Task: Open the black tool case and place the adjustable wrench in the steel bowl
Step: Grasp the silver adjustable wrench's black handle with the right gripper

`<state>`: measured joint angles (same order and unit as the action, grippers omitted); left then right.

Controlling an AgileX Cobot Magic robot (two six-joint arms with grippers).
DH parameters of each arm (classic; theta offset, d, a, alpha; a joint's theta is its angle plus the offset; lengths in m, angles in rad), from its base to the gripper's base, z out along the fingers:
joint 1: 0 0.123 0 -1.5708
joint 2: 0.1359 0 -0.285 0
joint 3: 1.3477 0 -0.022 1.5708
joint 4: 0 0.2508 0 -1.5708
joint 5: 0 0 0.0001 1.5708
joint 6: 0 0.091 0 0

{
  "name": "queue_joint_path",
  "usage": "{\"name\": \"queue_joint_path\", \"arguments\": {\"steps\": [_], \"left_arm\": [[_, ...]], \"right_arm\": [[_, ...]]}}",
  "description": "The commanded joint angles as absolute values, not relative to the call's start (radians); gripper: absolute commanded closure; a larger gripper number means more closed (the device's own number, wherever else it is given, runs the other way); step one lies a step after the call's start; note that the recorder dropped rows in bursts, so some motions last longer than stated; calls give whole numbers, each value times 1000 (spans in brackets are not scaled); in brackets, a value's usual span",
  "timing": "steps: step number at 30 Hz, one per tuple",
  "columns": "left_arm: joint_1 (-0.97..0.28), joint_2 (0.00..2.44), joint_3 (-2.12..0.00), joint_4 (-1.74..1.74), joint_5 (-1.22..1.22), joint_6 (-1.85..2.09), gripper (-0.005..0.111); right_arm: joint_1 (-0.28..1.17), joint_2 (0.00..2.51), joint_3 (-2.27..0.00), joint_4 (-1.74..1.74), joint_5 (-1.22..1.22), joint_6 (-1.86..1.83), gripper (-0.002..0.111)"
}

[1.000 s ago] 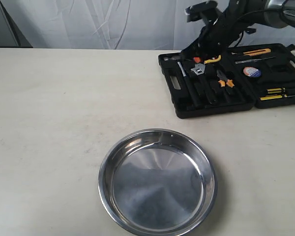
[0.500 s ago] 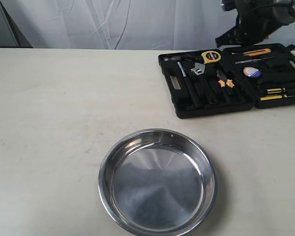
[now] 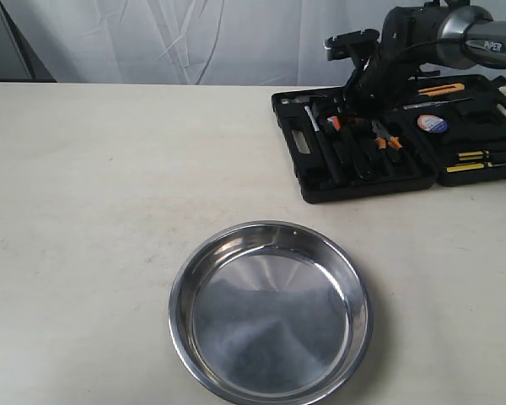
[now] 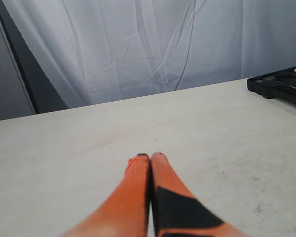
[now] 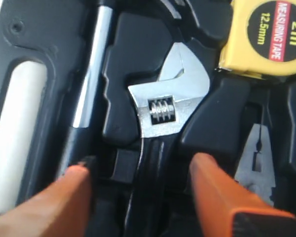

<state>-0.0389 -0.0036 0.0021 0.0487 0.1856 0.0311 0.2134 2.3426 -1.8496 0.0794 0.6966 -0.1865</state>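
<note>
The black tool case (image 3: 367, 190) lies open at the back right of the table. In it rests the adjustable wrench (image 5: 170, 106), silver head up and black handle running toward the front between the two orange fingers of my right gripper (image 5: 140, 173). That gripper (image 3: 341, 118) is open, low over the case, with one finger on each side of the handle and not closed on it. The steel bowl (image 3: 270, 321) sits empty near the front of the table. My left gripper (image 4: 150, 158) is shut on nothing above bare table, out of the exterior view.
A yellow tape measure (image 5: 269, 37), a hammer shaft (image 5: 91, 84) and pliers (image 5: 254, 158) crowd around the wrench. Yellow-handled screwdrivers (image 3: 481, 160) lie in the case's right half. A white curtain (image 3: 194, 38) hangs behind the table.
The right arm went from over the case up to the back right, then came down again over the wrench. The bowl, the case and the tools stayed put.
</note>
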Motion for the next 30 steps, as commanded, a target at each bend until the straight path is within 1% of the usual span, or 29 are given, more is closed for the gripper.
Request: {"name": "queue_joint_path", "arguments": {"steps": [1, 2, 4, 5, 6, 10, 12, 13, 14, 15, 16, 30], "left_arm": [[-43, 0, 0, 47, 180, 30, 106], [-43, 0, 0, 47, 180, 30, 106], [-43, 0, 0, 47, 180, 30, 106], [-43, 0, 0, 47, 180, 30, 106], [-43, 0, 0, 47, 180, 30, 106], [-43, 0, 0, 47, 180, 30, 106], [-43, 0, 0, 47, 180, 30, 106], [-43, 0, 0, 47, 180, 30, 106], [-43, 0, 0, 47, 180, 30, 106], [-43, 0, 0, 47, 180, 30, 106], [-43, 0, 0, 47, 180, 30, 106], [-43, 0, 0, 47, 180, 30, 106]], "right_arm": [[208, 2357, -1861, 71, 679, -170, 45], [208, 2360, -1861, 69, 677, -170, 47], [208, 2367, -1861, 67, 671, -170, 57], [208, 2377, -1861, 67, 669, -170, 64], [208, 2381, -1861, 67, 669, -170, 65], [208, 2429, -1861, 67, 683, -170, 60], [208, 2445, -1861, 67, 689, -165, 63], [208, 2449, -1861, 67, 694, -164, 74], [210, 2449, -1861, 67, 698, -164, 90], [210, 2449, -1861, 65, 706, -164, 101], [210, 2449, -1861, 65, 718, -164, 108], [210, 2305, -1861, 82, 746, -164, 108]]}}
